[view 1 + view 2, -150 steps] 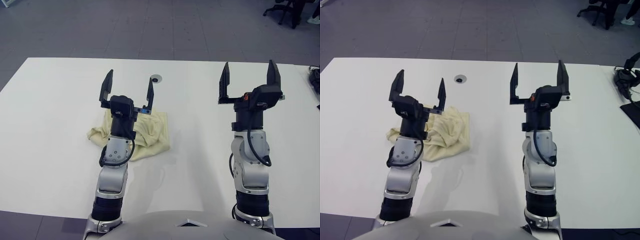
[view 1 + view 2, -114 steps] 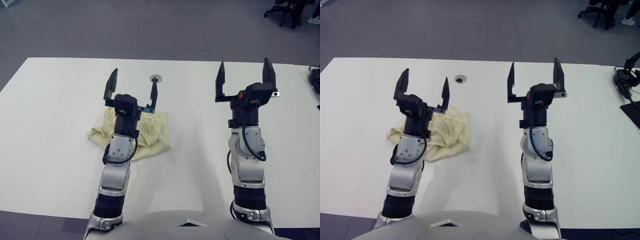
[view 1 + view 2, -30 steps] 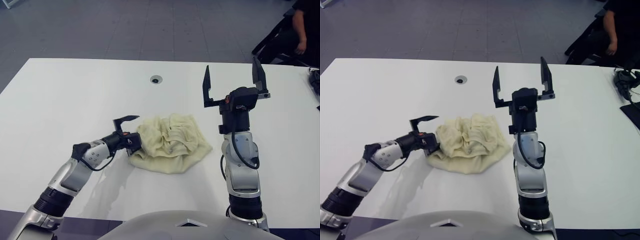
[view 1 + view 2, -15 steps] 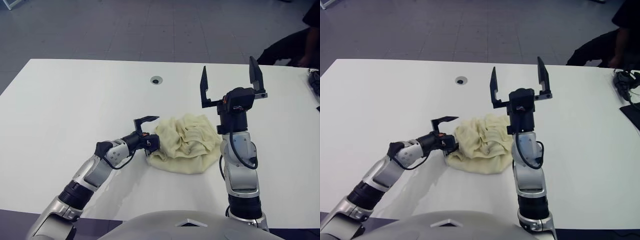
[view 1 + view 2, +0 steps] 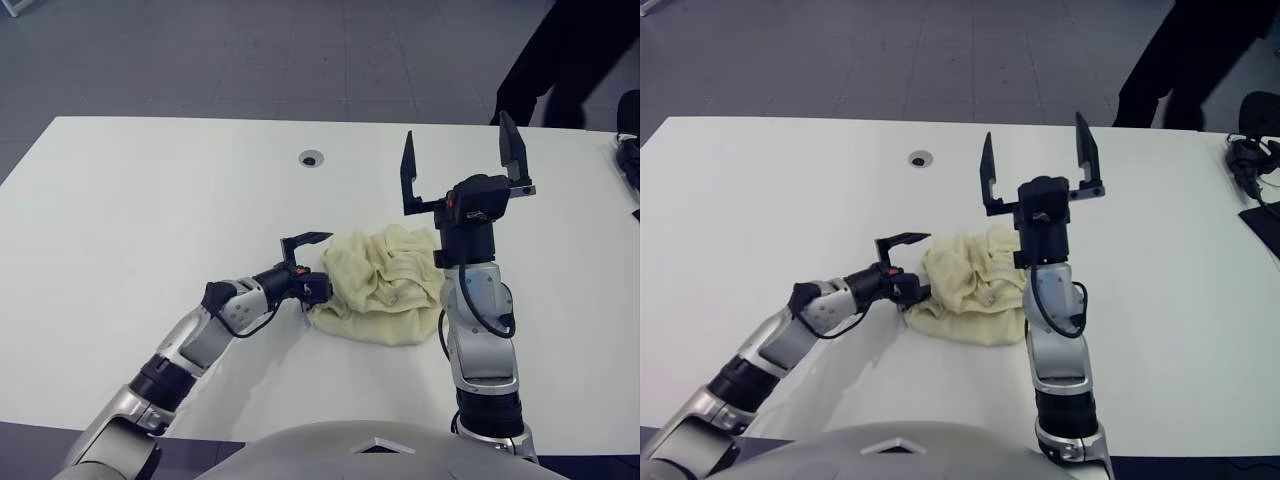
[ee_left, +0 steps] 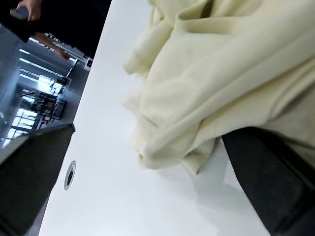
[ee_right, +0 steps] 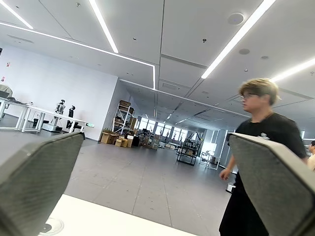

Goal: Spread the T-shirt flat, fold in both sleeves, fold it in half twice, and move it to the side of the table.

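Left gripper (image 5: 312, 266) beside crumpled (cream, soft) T-shirt (image 5: 385, 285)

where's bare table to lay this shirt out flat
Widest bare table is on the left, from its edge to the small hole and the left arm. A narrower patch lies right of the right arm. Crowded: the middle, where the T-shirt sits between the left gripper and right gripper.

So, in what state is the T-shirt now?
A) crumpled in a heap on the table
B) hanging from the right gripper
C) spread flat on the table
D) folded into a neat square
A: the T-shirt lies bunched and wrinkled on the table, and the right gripper is open, holding nothing.
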`<state>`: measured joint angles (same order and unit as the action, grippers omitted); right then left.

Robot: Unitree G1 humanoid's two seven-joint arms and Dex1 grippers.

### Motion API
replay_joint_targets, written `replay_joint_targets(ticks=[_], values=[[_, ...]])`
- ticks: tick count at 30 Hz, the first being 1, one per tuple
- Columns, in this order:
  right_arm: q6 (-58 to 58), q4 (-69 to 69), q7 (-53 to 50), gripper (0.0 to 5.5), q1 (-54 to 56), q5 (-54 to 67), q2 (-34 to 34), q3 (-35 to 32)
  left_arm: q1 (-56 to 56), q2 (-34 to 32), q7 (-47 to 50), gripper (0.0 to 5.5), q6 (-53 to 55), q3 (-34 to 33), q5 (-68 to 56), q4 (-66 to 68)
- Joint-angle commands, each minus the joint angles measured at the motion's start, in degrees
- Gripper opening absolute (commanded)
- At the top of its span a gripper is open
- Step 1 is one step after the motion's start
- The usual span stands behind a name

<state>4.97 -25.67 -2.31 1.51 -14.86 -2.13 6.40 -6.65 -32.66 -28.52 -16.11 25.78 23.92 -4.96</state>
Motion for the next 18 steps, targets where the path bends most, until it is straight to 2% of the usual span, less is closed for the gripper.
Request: replay_joint_targets(ticks=[1, 6, 11, 15, 18], values=[[-0.2, 0.3, 0.0, 5.36, 0.7, -0.4, 0.0, 0.3, -0.5, -4.2, -0.9, 5.40, -1.1, -6.0, -2.0, -1.7], [0.1, 0.8, -0.1, 5.36, 0.8, -0.5, -0.1, -0.1, -2.0, -5.1, -0.5, 5.40, -2.5, -12.1, -6.4, -1.9], [0.5, 1.7, -0.2, 5.36, 1.2, -0.7, -0.2, -0.3, -2.2, -2.0, 1.3, 5.40, -2.8, -14.4, -8.9, -5.5], [0.7, 2.2, -0.2, 5.36, 1.5, -0.4, -0.1, -0.4, 1.6, -1.0, -4.4, 5.40, -0.6, -12.0, -17.9, -11.1], [0.8, 2.6, -0.2, 5.36, 1.9, -0.3, -0.1, -0.4, 5.2, -2.0, -8.8, 5.40, -0.7, -7.7, -19.2, -14.4]])
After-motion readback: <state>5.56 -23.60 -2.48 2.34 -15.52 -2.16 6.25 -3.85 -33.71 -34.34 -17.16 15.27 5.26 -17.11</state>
